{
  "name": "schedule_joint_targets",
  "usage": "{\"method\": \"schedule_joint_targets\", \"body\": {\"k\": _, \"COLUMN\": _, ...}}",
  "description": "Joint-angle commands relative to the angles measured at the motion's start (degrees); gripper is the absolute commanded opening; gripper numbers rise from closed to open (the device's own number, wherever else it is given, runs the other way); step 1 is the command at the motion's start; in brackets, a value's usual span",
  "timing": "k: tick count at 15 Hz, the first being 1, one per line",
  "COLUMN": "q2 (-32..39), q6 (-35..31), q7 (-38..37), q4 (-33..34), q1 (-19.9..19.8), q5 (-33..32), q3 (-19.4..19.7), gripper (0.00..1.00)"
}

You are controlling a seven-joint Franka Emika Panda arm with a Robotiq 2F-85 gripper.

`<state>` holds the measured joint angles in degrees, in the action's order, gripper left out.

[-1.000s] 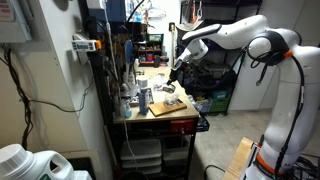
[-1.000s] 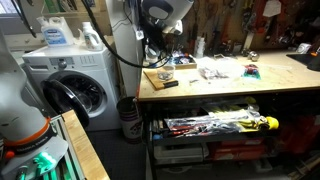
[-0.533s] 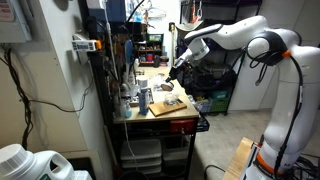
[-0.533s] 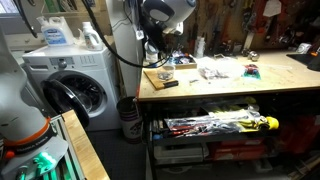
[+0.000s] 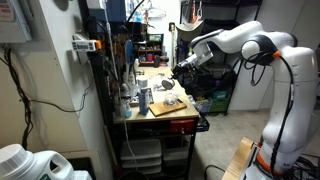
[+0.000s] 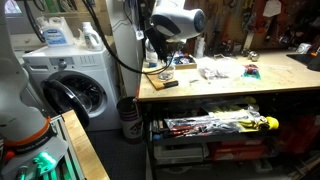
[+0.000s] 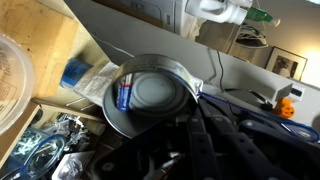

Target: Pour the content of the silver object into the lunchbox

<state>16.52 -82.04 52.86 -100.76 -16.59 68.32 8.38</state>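
Observation:
In the wrist view the silver object (image 7: 150, 95), a round shiny metal bowl, fills the middle, tilted, with a small blue-labelled item lying inside it. My gripper (image 7: 185, 118) is shut on the bowl's rim. A clear plastic lunchbox (image 7: 10, 75) shows at the left edge on the wooden board. In both exterior views the gripper (image 5: 184, 68) (image 6: 166, 58) hangs above the workbench over the board (image 5: 165, 104); the bowl is small but can be made out in the first.
A blue packet (image 7: 75, 72) and clear bags lie on the bench below the bowl. Tools and clutter cover the workbench (image 6: 230, 80). A washing machine (image 6: 70, 85) stands beside it. Shelves with bottles (image 5: 130, 90) line the bench's far side.
The gripper has risen a little over the bench with the bowl in it, and the wrist has turned.

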Motion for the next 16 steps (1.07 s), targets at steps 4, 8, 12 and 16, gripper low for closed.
{"method": "schedule_joint_targets", "body": {"k": 4, "q2": 5.2, "q6": 7.8, "q7": 4.8, "q4": 0.4, "q1": -2.7, "q5": 9.5, "q3": 1.4, "gripper": 0.01}}
{"method": "schedule_joint_targets", "body": {"k": 8, "q2": 8.2, "q6": 10.2, "q7": 5.0, "q4": 1.3, "q1": -3.0, "q5": 12.7, "q3": 1.6, "gripper": 0.01}}
{"method": "schedule_joint_targets", "body": {"k": 12, "q2": 10.5, "q6": 12.1, "q7": 5.1, "q4": 1.6, "q1": -3.2, "q5": 15.3, "q3": 1.7, "gripper": 0.01}}
{"method": "schedule_joint_targets", "body": {"k": 16, "q2": 12.3, "q6": 13.5, "q7": 6.5, "q4": 1.5, "q1": -3.6, "q5": 17.3, "q3": 1.8, "gripper": 0.01}}
